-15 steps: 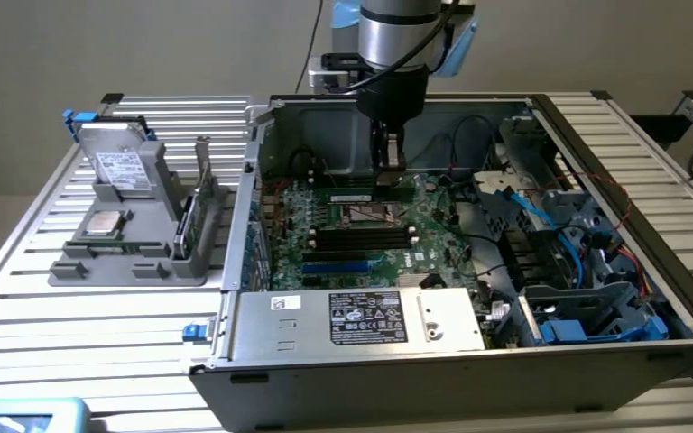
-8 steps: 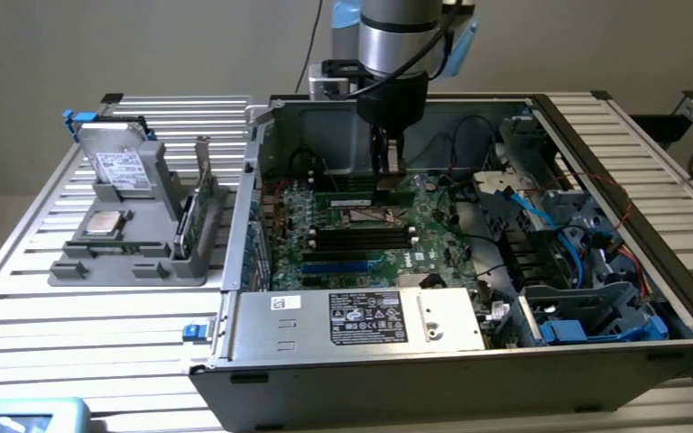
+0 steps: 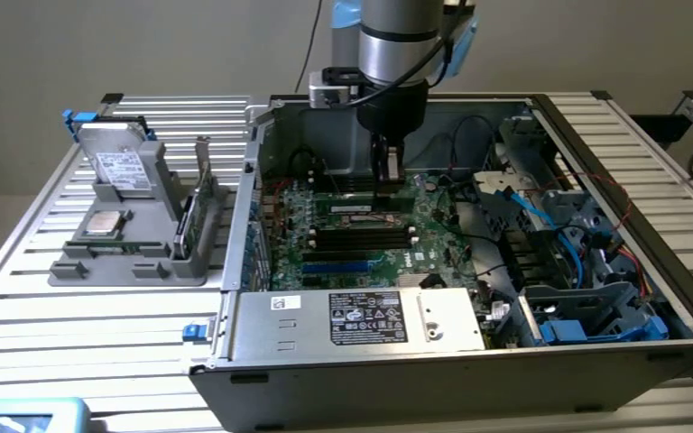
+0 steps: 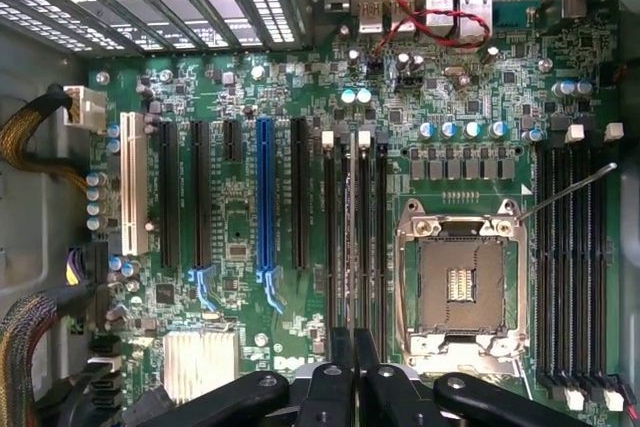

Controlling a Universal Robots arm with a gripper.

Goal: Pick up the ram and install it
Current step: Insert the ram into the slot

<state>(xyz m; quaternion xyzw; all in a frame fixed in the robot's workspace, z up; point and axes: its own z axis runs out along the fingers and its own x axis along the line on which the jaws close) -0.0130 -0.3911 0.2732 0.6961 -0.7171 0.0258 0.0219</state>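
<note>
Gripper point(image 4: 355, 372): one, fingers clamped together on the ram point(image 4: 353, 237), just beside the CPU socket point(image 4: 462, 282).
Ram: one, held edge-on over the slot bank point(image 4: 330, 237) next to the CPU socket, parallel to the slots. We can't tell if it touches.
Black memory slots point(image 4: 563, 267): we count four, on the socket's opposite side.
Blue slot point(image 4: 264, 197): one, beyond the ram from the socket.

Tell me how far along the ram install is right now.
Done: the pick looks complete; the gripper is shut on what looks like the ram, seen edge-on as a thin strip. In hand: it hangs inside the case, low over the black memory slots beside the CPU socket. Left: seating; I can't tell whether the stick touches a slot yet.
</note>
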